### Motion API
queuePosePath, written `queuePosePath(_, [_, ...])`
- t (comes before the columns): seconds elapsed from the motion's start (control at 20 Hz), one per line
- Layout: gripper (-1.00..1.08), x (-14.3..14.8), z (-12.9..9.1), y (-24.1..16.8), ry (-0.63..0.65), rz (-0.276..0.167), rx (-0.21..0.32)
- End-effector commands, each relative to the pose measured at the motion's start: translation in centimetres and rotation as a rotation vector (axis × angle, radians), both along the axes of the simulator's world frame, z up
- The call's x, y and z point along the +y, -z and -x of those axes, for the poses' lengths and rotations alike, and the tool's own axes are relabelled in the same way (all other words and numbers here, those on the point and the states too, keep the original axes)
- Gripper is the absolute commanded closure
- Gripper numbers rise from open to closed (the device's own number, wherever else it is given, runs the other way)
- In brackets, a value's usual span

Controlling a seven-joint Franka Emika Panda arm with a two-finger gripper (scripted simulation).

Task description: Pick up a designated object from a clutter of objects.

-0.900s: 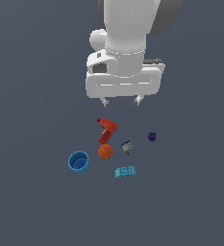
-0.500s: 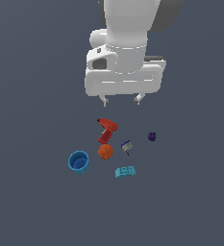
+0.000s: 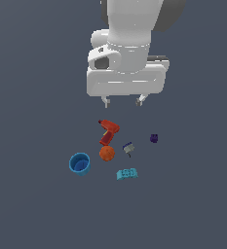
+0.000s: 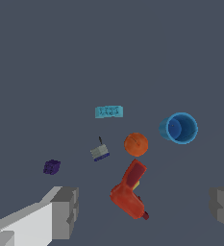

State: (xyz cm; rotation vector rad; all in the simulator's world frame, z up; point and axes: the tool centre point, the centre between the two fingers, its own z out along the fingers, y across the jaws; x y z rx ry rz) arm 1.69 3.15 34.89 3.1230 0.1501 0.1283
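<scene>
End effector (image 3: pixel 123 101) hangs spread above purple lump (image 3: pixel 154 138)

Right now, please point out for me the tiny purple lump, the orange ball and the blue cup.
tiny purple lump (image 3: pixel 154 138): exterior view, middle of its body.
orange ball (image 4: pixel 136 144): wrist view, centre of its round face.
blue cup (image 3: pixel 79 168): exterior view, outer wall below the rim.

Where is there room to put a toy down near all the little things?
Bare floor lies between the tiny dark purple lump and the small grey-and-blue piece, and all around the group. It is crowded where the red drill-like tool, orange ball and grey piece sit close. The blue cup stands apart.
</scene>
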Motion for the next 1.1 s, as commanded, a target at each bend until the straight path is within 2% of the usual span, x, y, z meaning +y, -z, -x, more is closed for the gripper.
queuePosePath(0.0, [-0.92, 0.3, -0.1, 0.5, 0.003, 0.001, 0.002])
queuePosePath(0.3, [-0.92, 2.2, -0.3, 3.2, 0.025, 0.004, 0.009])
queuePosePath(0.6, [-0.92, 5.4, -0.1, 7.9, 0.061, 0.008, 0.02])
queuePosePath(1.05, [-0.92, 12.2, 2.2, 17.4, 0.129, 0.005, 0.043])
